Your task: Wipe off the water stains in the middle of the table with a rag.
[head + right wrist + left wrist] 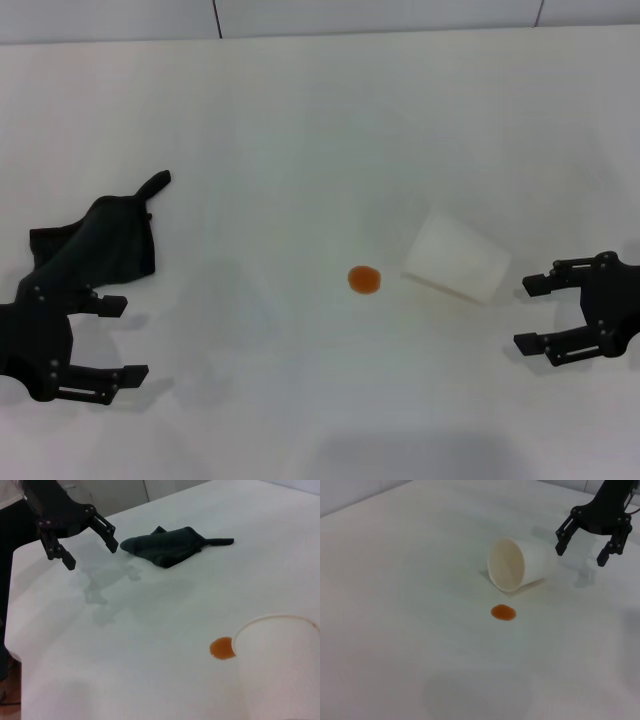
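The water stain (364, 279) is a small round orange-brown spot near the middle of the white table (300, 130). It also shows in the left wrist view (503, 612) and the right wrist view (221, 648). The black rag (100, 245) lies crumpled at the table's left, its pointed tail toward the back, and is seen too from the right wrist (167, 545). My left gripper (135, 338) hangs open just in front of the rag, holding nothing (92, 556). My right gripper (521, 314) stands open at the far right, also empty (581, 555).
A whitish plastic cup (455, 257) (517, 564) lies tipped on its side just right of the stain, between the stain and my right gripper (280, 665). The table's back edge meets a grey wall.
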Robot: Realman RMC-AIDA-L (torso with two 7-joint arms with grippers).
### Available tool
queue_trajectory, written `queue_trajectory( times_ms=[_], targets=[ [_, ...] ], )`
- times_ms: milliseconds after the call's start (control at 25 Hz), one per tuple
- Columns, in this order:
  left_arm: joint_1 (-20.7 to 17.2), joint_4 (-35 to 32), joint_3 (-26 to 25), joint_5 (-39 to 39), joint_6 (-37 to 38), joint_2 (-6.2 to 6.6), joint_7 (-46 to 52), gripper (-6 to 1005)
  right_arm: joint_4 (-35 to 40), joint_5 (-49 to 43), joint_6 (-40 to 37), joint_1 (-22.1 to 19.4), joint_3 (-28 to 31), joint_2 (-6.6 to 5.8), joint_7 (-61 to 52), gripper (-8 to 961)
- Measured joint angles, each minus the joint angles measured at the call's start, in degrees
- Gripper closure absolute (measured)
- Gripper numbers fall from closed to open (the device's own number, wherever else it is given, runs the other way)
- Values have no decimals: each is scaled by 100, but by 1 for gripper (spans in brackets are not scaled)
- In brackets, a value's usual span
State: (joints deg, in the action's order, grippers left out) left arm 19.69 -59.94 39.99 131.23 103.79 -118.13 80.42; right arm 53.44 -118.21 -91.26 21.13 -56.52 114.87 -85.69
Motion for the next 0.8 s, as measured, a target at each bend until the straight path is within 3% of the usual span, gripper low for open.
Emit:
queue_trajectory(
  times_ms=[320, 560, 800],
  targets=[
    [0, 0, 0, 0, 0, 0, 0, 111, 1, 0, 16, 84, 0, 17, -55, 159],
    [6, -9, 0, -1, 1, 10, 0, 111, 166, -266, 36, 366, -51, 0, -589, 159],
    [107, -32, 1, -1, 63, 35, -1, 111, 876, -677, -26, 669, -341, 12, -1532, 159]
  ],
)
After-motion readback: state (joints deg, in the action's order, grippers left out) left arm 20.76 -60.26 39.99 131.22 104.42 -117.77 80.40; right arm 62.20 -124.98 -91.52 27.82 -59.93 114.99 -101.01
